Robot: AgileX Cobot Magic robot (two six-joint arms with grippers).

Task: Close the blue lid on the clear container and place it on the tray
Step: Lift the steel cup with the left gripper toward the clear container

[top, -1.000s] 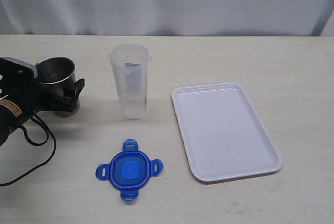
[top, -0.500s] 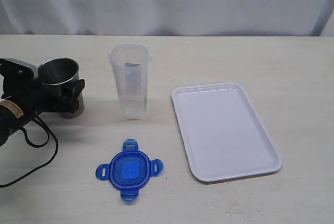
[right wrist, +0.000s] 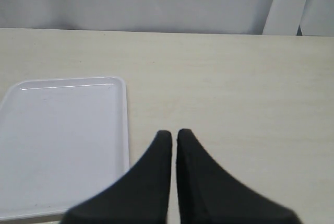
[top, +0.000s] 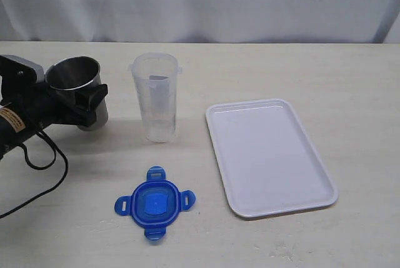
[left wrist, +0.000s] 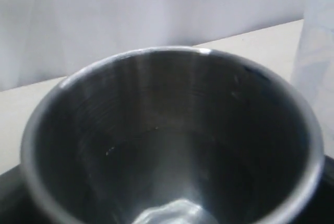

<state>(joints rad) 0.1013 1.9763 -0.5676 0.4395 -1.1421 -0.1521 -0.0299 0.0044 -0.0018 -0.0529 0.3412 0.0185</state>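
Exterior view: my left claw grips a tilted metal cup. The clear container stands near, ahead of its fingertips, and the blue lid lies apart, off to one side. My right claw is closed beside the tray. I should lift the cup higher, up beside the container.

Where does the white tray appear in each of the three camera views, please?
Exterior view: the white tray lies on the table right of centre, right of the clear container.
Left wrist view: not in it; the metal cup fills the picture.
Right wrist view: the white tray lies beside the shut right gripper.
Shared landmark: the white curtain behind the table, seen in all three.
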